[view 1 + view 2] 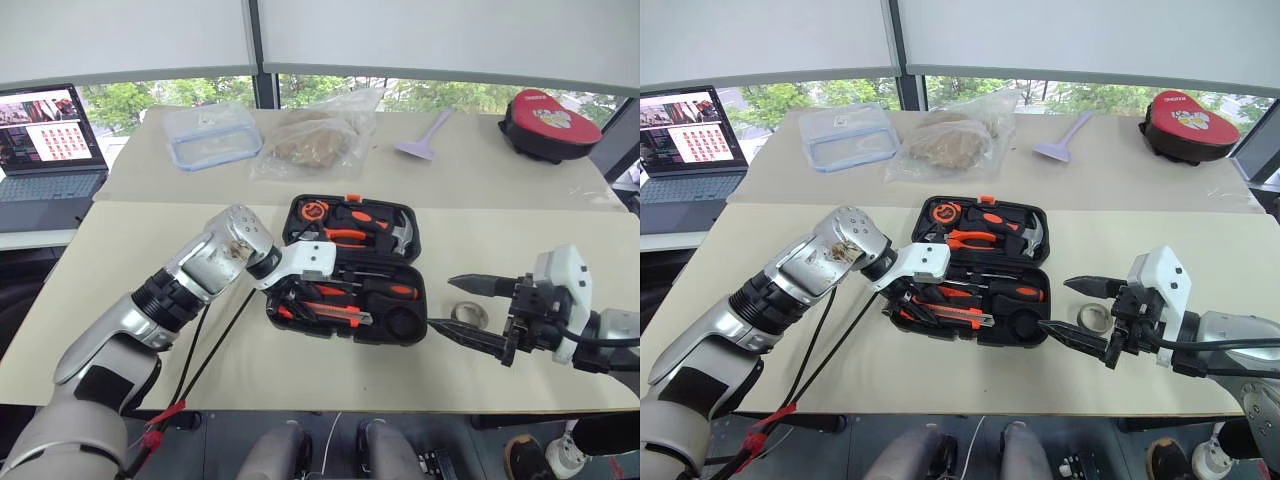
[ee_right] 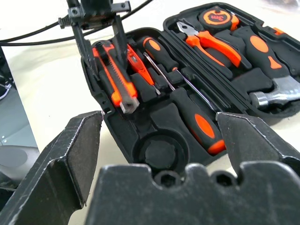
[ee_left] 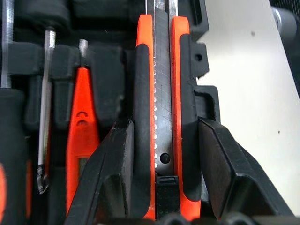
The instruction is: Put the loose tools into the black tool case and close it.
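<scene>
Black tool case (image 1: 352, 270) open at frame centre, left hand (image 3: 161, 187) fingers straddling black-and-orange utility knife (image 3: 161, 108) in its near-edge recess, right hand (image 1: 465, 308) fully spread, empty, above grey tape roll (image 1: 469, 315) on bare matte bench (image 1: 300, 370).

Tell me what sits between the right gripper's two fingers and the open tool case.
In the left eye view, the small grey tape roll lies on the table between the right gripper and the black tool case.
</scene>
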